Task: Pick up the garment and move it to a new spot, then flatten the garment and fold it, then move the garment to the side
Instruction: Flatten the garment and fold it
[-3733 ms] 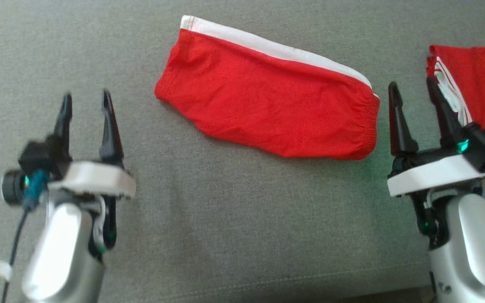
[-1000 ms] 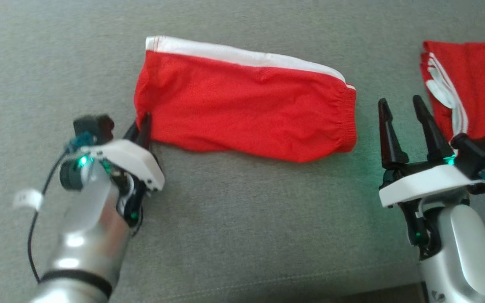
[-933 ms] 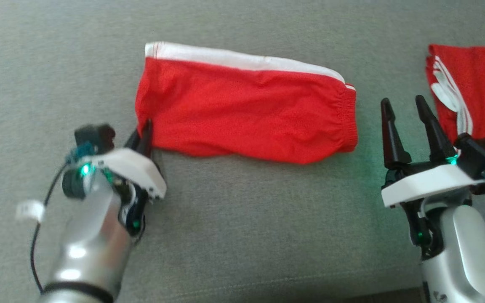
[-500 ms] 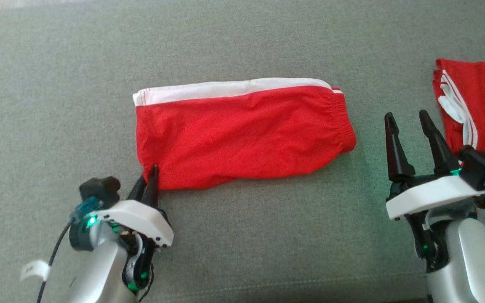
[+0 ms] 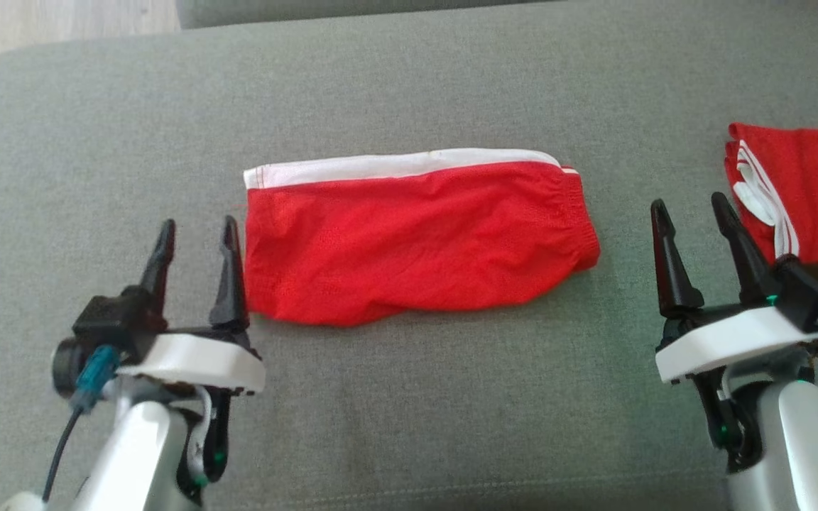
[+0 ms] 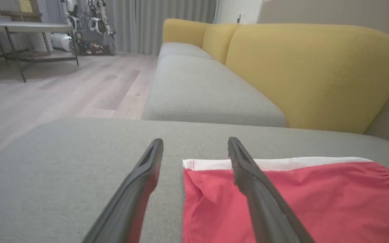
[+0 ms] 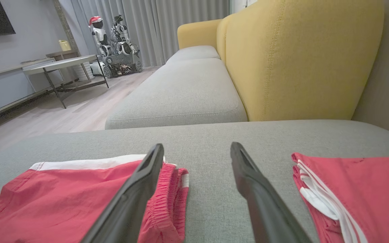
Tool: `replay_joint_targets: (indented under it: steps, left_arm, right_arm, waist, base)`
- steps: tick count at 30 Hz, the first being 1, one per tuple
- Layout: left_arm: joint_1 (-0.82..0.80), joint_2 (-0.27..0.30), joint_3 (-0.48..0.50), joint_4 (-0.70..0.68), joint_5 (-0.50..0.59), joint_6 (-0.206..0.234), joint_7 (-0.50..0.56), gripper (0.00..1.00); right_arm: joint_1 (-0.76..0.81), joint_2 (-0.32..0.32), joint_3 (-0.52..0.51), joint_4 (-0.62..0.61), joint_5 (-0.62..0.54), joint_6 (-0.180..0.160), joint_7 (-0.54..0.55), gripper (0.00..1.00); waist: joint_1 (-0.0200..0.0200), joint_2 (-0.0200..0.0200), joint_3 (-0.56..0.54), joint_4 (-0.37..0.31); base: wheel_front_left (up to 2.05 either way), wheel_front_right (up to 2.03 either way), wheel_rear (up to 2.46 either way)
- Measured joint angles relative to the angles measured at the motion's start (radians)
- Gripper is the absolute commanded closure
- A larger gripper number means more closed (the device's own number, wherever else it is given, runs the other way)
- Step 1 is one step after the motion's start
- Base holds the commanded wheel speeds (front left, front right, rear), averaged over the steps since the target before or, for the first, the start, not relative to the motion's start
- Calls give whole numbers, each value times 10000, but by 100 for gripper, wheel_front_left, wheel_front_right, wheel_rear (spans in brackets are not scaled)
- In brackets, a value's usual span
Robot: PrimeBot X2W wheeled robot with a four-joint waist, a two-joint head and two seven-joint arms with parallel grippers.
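The garment (image 5: 416,238) is a pair of red shorts with a white side stripe, folded in half and lying flat on the grey cushion (image 5: 409,397). My left gripper (image 5: 197,234) stands open just off its left hem, nothing between the fingers; the left wrist view shows that hem corner (image 6: 265,199) left of my right finger (image 6: 248,168). My right gripper (image 5: 689,213) is open too, a little right of the elastic waistband (image 5: 583,220). In the right wrist view the garment (image 7: 62,202) lies at lower left, behind one finger (image 7: 144,182).
A second red garment with white stripes (image 5: 799,191) lies at the right edge, also in the right wrist view (image 7: 356,195). Yellow backrests (image 6: 312,74) rise behind the seat. Wooden floor (image 5: 61,21) starts past the cushion's far left corner. A table (image 7: 62,64) stands across the room.
My left gripper was shut on the garment's lower left corner, dragged it toward me until it lay level, then opened and drew off. The head camera tilted. The right gripper stayed open.
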State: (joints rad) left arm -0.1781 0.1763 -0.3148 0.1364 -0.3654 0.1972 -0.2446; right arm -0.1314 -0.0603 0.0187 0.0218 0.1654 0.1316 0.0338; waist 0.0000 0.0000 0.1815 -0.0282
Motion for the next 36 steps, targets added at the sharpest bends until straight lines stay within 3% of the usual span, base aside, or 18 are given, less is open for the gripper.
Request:
replay_joint_targets:
  steps: [14, 28, 36]
  left_arm:
    - [1004, 623, 207, -1195, 562, 424, -27, 0]
    - [1131, 677, 163, -1473, 633, 577, 144, 0]
    - [792, 633, 4, -1478, 633, 502, 138, 0]
  right_arm:
    - [442, 0, -100, -462, -267, 0, 196, 0]
    - [437, 2, -188, -520, -337, 0, 370, 0]
    - [-13, -192, -2, 405, -349, 0, 550, 0]
  waist:
    - [0, 0, -354, 38]
    - [0, 0, -201, 118]
    - [0, 0, 205, 500]
  base:
    - [0, 0, 0]
    - [0, 0, 0]
    - [0, 0, 0]
